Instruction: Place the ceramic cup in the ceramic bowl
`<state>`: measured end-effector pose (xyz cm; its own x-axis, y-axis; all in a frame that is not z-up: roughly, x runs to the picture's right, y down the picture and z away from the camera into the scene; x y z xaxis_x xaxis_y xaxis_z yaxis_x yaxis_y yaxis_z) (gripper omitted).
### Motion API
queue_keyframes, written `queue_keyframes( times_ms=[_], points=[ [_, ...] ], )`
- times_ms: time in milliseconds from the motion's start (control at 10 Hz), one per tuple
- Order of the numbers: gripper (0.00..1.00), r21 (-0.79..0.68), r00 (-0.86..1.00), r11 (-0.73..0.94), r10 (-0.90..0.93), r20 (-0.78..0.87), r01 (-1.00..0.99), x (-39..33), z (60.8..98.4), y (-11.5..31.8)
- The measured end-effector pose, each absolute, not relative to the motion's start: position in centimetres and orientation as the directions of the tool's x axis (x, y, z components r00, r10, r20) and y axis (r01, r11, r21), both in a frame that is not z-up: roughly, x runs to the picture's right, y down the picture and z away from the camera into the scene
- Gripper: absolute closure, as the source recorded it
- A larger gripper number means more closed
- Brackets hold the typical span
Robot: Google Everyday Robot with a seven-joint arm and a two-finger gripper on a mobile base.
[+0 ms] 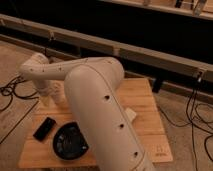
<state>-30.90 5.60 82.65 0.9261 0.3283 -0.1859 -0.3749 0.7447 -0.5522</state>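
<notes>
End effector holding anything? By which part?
Cannot tell: end effector sits low at the far-left edge of the table, beside the ceramic cup; any hold is hidden.
</notes>
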Motion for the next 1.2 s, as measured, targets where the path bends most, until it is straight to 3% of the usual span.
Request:
queue_keyframes(
  times_ms=[700,1200],
  points=[
    [0.35,-0.536,0.945,0.779,0.292,-0.149,-0.325,-32.1,81.2,4.2],
    [0.35,-0.494,0.934,0.793,0.323,-0.154,-0.356,-31.1,82.3,1.8]
  ],
)
